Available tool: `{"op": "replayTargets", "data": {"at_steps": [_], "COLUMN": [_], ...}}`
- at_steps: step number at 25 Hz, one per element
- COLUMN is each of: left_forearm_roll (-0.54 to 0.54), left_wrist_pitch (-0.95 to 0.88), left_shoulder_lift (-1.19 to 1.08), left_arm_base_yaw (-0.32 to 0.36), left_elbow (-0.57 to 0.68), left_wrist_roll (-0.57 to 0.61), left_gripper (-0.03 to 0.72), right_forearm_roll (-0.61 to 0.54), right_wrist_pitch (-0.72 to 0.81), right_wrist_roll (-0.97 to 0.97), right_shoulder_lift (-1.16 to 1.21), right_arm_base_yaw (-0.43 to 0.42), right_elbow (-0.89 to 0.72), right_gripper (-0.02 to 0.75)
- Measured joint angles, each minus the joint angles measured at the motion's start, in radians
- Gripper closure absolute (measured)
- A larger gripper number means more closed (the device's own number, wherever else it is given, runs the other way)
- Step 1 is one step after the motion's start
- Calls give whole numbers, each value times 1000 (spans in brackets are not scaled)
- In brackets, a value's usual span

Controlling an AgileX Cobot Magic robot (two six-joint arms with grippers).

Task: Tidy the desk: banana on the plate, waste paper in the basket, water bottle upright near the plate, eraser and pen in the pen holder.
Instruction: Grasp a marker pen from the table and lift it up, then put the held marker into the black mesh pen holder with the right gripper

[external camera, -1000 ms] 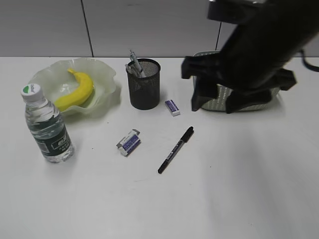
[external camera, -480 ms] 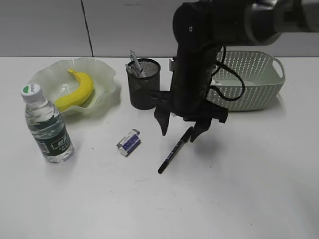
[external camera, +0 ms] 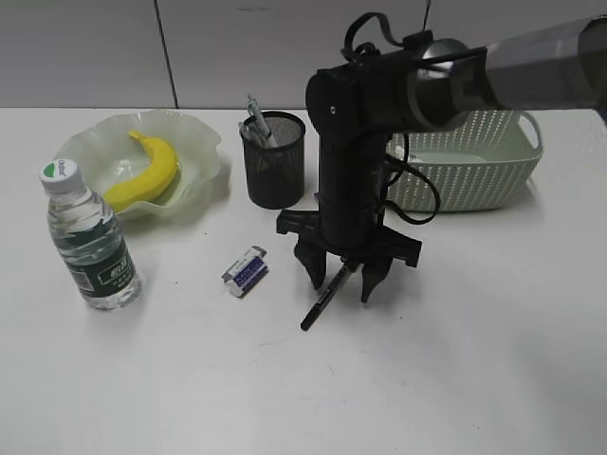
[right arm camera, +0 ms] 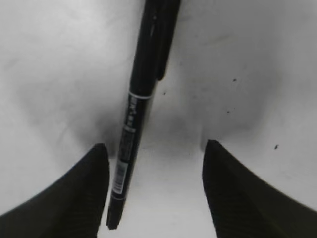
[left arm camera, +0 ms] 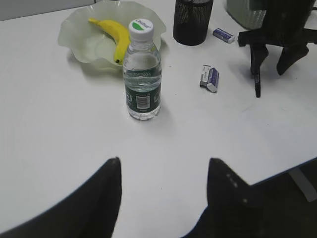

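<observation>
A: Looking at the black mesh pen holder [external camera: 275, 159] as the landmark: what sits around it on the white counter [external camera: 455, 379]?

B: To its left is the ruffled pale-green plate [external camera: 194, 152] with the banana [external camera: 147, 171] lying in it. In front of the plate, farther left of the holder, the water bottle [external camera: 90, 242] stands upright, white cap on. To the holder's right is the sage-green basket [external camera: 474, 161]. Whether the waste paper is inside I cannot tell.

A: And the pen?

B: The black pen [external camera: 322, 301] lies flat on the counter in front of the holder, a little to the right. The right hand [external camera: 344, 275] points straight down over its upper end, one finger on each side of the barrel.

A: Has it gripped it?

B: No. The right wrist view shows the pen [right arm camera: 141, 114] between the two fingers [right arm camera: 74, 193], nearer the left one, with bare counter on both sides. The jaws stand wide apart and hold nothing.

A: Erasers?

B: One white-and-blue eraser [external camera: 246, 271] lies in front of the holder, left of the pen. The left wrist view shows a second eraser [left arm camera: 224, 34] just right of the holder.

A: The left hand?

B: The left hand [left arm camera: 163, 186] hangs open and empty, well in front of the bottle.
</observation>
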State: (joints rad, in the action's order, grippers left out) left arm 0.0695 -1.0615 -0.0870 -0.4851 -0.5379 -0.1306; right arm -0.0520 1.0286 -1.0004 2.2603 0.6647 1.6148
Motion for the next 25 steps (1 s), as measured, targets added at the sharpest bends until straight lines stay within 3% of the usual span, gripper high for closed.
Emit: {"op": "replayTargets", "data": {"at_steps": [13,20,25], "left_forearm_roll": [0,0,0], "left_wrist_pitch": [1,1,1], "left_shoulder_lift": [0,0,0], "left_arm_base_yaw": [0,0,0], "left_elbow": [0,0,0], "left_wrist_roll": [1,1,1], "left_gripper": [274,302,311], "right_forearm_roll": [-24,64,310], "right_wrist_pitch": [-9,69,60], "right_wrist_roll": [-4,36,46], "right_shoulder_lift": [35,29,-81], "right_arm_base_yaw": [0,20,92], "right_elbow": [13,92,135], "right_gripper": [649,650,650]}}
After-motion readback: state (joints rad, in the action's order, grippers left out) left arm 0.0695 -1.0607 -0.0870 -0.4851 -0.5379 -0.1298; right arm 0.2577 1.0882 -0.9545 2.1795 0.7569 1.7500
